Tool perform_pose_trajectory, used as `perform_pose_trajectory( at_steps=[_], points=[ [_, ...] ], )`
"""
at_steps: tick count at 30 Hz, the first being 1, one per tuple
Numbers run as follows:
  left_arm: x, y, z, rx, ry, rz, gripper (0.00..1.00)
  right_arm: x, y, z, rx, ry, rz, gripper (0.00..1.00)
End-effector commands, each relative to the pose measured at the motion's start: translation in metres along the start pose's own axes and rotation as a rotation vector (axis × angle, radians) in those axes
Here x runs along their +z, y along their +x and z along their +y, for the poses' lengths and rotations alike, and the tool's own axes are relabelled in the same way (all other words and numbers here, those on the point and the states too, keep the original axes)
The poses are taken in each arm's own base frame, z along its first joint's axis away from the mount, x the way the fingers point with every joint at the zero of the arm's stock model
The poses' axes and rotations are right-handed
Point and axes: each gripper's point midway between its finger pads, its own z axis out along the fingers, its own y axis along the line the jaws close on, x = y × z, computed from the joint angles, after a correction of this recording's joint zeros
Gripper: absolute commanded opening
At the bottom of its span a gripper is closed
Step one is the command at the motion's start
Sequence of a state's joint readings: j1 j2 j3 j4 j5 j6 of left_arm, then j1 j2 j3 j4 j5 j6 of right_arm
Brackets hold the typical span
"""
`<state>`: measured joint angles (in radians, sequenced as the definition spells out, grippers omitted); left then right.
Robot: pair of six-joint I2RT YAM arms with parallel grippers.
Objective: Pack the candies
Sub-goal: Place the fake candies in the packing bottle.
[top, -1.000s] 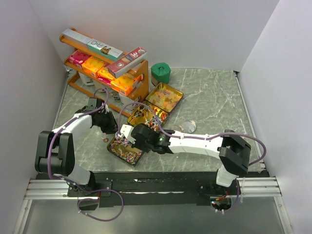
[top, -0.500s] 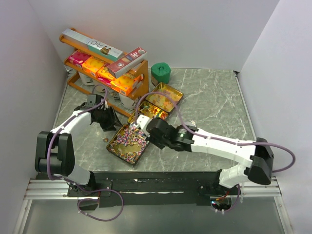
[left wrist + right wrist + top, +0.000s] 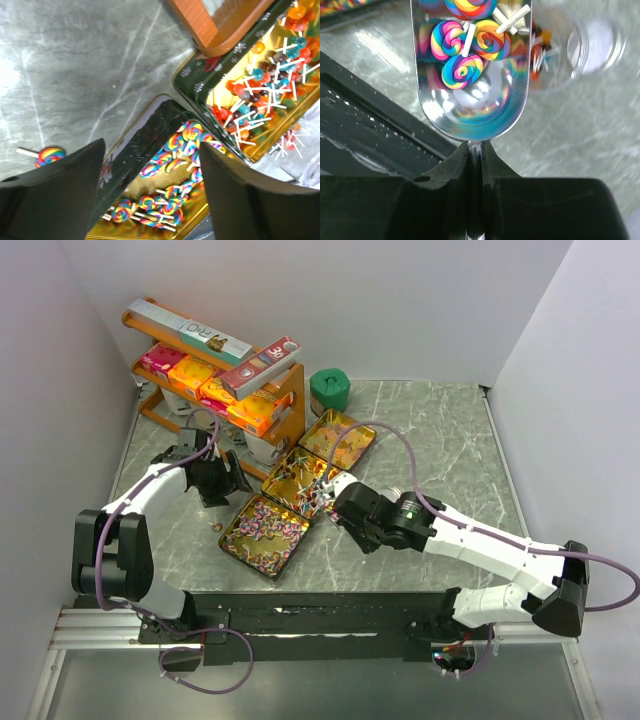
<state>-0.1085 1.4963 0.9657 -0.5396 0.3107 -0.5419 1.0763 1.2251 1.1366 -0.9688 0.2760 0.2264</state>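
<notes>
Metal scoop of candies in outstretched right pincer

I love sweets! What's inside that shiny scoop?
Rainbow swirl lollipops with white sticks lie in the metal scoop held by the right gripper. Its far end is cut off by the picture's edge, so more there cannot be seen.

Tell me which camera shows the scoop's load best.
Right wrist: the scoop fills the frame, several swirl lollipops in its bowl, handle clamped by the right gripper. Top view: too small to make out. Left wrist: not shown.
</notes>
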Motion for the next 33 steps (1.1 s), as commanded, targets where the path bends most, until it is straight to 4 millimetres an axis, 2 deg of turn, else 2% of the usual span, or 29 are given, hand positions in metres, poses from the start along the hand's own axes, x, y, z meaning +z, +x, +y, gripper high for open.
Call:
perform_pose_trajectory(
  at_steps=[1, 5, 15, 19, 27, 33],
  points=[
    [-0.014, -0.025, -0.008, 0.015, -0.009, -0.096, 0.84, -0.004, 0.027, -0.012, 0.143, 0.042, 0.098, 0.00],
    [-0.017, -0.030, -0.008, 0.010, -0.019, -0.132, 0.96, -0.010, 0.045, -0.020, 0.202, 0.047, 0.189, 0.00],
    [-0.010, -0.031, 0.003, -0.020, -0.044, -0.179, 0.96, -0.024, 0.063, -0.034, 0.262, 0.063, 0.345, 0.00],
    [-0.013, -0.038, -0.002, -0.007, -0.008, -0.252, 0.97, -0.029, 0.058, -0.040, 0.260, 0.068, 0.378, 0.00],
    [-0.011, -0.036, -0.007, 0.001, 0.045, -0.273, 0.97, -0.034, 0.053, -0.041, 0.249, 0.022, 0.466, 0.00],
    [-0.013, -0.039, -0.007, 0.008, 0.042, -0.289, 0.96, -0.036, 0.057, -0.038, 0.246, -0.012, 0.534, 0.00]
  ],
)
